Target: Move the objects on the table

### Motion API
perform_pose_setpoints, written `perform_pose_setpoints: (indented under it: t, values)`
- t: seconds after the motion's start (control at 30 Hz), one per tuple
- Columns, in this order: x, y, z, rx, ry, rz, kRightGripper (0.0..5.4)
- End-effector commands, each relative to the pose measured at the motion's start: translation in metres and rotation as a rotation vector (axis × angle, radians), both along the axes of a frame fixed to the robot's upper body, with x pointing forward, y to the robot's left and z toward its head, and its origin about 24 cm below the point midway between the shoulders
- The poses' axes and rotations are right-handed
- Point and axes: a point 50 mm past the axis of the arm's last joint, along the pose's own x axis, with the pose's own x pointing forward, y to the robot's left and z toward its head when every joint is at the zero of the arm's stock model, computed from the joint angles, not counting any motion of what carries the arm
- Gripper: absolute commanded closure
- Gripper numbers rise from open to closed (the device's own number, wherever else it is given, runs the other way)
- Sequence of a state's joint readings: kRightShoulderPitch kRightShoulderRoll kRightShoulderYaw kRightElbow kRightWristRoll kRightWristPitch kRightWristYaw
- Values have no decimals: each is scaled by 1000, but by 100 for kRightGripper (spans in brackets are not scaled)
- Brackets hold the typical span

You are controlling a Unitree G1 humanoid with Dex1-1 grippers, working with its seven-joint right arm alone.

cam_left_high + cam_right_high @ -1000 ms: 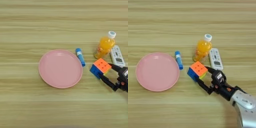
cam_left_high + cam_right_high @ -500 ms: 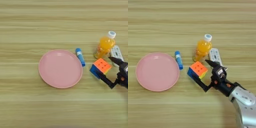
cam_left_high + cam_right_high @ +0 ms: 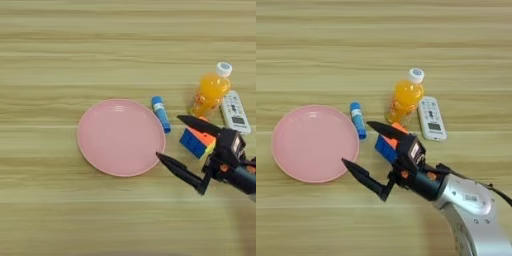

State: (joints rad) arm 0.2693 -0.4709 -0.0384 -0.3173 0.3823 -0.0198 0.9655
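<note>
My right gripper [image 3: 169,137] stands open, its two black fingers spread wide above the Rubik's cube [image 3: 196,142]. The cube, orange on top and blue in front, lies on the table [image 3: 100,50] below the gripper, partly hidden by the upper finger. One fingertip [image 3: 161,158] reaches the rim of the round pink plate [image 3: 121,137]. A short blue tube [image 3: 161,114] lies just right of the plate. Behind the cube stands the orange-juice bottle [image 3: 211,92] with its white cap. The silver forearm [image 3: 471,205] comes in from the bottom right.
A white remote control [image 3: 235,112] lies right of the bottle. The upper finger passes close in front of the bottle's base and the tube's near end.
The gripper has moved left from beside the cube. Its fingers have spread wider and now reach past the cube toward the plate. Plate, tube and bottle have stayed put.
</note>
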Motion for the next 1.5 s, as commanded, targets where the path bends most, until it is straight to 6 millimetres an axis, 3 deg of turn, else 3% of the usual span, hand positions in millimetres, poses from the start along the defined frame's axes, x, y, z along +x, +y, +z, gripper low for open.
perform_pose_setpoints:
  t: [0.03, 0.2, 0.43, 0.93, 1.2, 1.5]
  values:
    - [-3, 6, 7, -68, -56, 55, 3]
    - [-10, 18, -11, -110, -21, 90, 3]
    - [-11, 20, -23, -221, -55, 116, 3]
    - [8, 48, -29, -238, -257, -3, 3]
    - [8, 57, -37, -263, -225, 14, 3]
    - [11, 66, -45, -227, -61, -7, 3]
